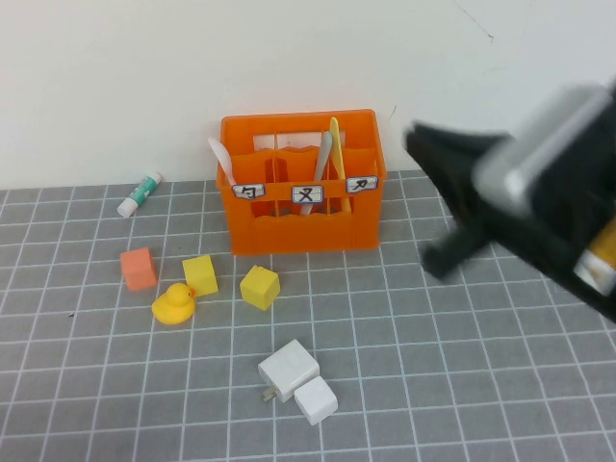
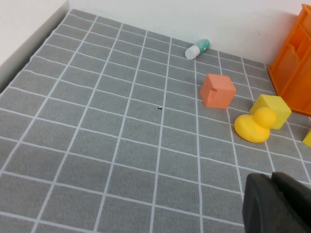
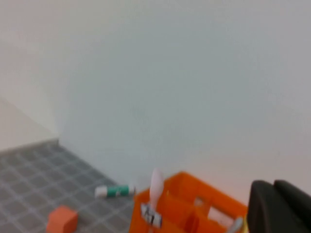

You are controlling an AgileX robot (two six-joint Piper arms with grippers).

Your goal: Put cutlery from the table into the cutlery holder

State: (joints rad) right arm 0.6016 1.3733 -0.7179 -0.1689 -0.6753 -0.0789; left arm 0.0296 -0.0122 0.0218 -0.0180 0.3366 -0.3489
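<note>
Three pieces of cutlery, a pale pink spoon (image 1: pixel 220 155), a grey fork (image 1: pixel 319 164) and a pale yellow knife (image 1: pixel 337 154), stand upright in the orange cutlery holder (image 1: pixel 300 223) at the back of the grey table (image 1: pixel 462 375), none left lying on the grid. The right gripper (image 1: pixel 438 207), jaws closed and empty, hangs blurred just to the right of the holder and well above its rim; the task looks essentially finished, and the sound move now is judged to be a clean lift up and away, so the arm does not clip the knife leaning nearest it. The left gripper (image 2: pixel 277 204), closed on nothing, sits low over bare table, with an orange cube (image 2: pixel 217 90), a yellow duck (image 2: pixel 254 125) and a yellow cube (image 2: pixel 272 109) ahead of it. Motion blur smears the right arm, its fingertips hard to separate. The holder's labels can be read, but the compartment floors are hidden.
</note>
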